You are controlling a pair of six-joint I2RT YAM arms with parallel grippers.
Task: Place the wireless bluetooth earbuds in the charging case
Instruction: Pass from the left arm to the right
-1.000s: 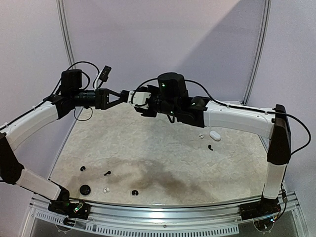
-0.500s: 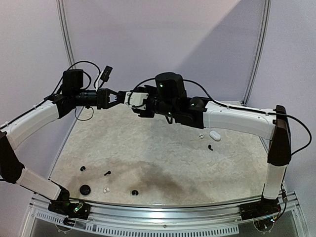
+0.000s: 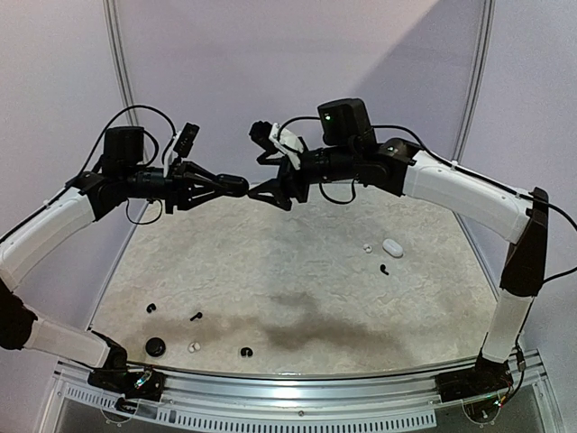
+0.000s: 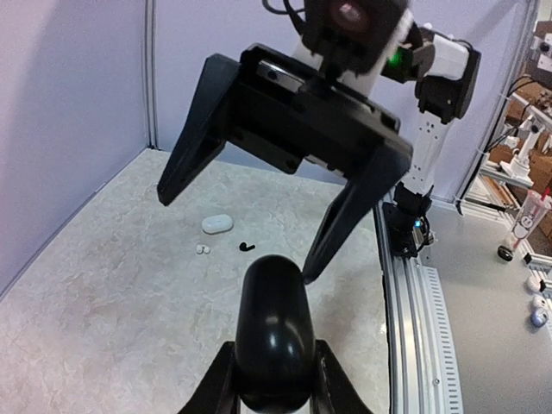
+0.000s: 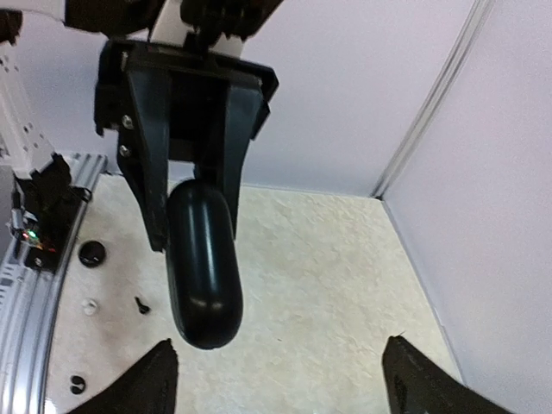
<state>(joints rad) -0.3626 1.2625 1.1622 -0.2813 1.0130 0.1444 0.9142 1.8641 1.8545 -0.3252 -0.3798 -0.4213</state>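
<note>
The glossy black charging case (image 4: 274, 332) is a closed pill shape, held high above the table. My left gripper (image 4: 274, 384) is shut on its near end, also seen as the left gripper (image 3: 236, 187) in the top view. My right gripper (image 5: 280, 358) stands wide open just off the case's (image 5: 203, 267) free end, touching nothing. Loose earbuds lie on the table: a white earbud (image 3: 367, 248) and a black earbud (image 3: 384, 270) at the right, and two black earbuds (image 3: 151, 308) (image 3: 196, 316) and a white earbud (image 3: 192, 346) at the front left.
A white charging case (image 3: 392, 246) lies at the right beside the earbuds there. A round black object (image 3: 155, 345) and another black earbud (image 3: 245, 351) sit near the front edge. The metal rail (image 3: 297, 383) borders the table's near side; grey walls close the back.
The left gripper closed on the black case while the right gripper opened, let it go and drew back up and to the right. The case now hangs from the left gripper alone.
</note>
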